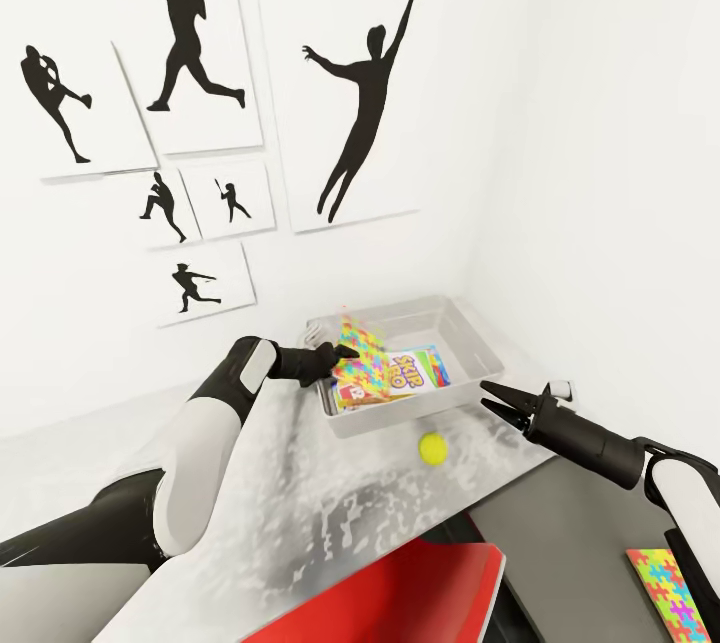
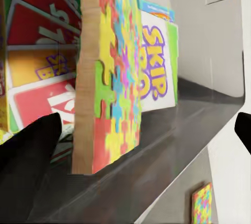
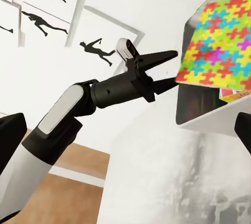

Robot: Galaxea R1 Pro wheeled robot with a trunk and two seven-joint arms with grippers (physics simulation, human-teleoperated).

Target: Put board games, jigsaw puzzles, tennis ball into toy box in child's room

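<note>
Left fingers (image 1: 345, 355) spread beside tilted jigsaw puzzle (image 1: 362, 355) over toy box (image 1: 470, 331) rim; right fingers (image 1: 497, 401) spread.

"SKIP BO" stands in purple and yellow letters on the white face of the board game (image 1: 425, 370) lying in the toy box (image 1: 470, 328); the left wrist view shows the same words. The red and yellow cards (image 2: 39, 57) printed beside it carry large numbers and purple "SKIP BO" letters.
</note>
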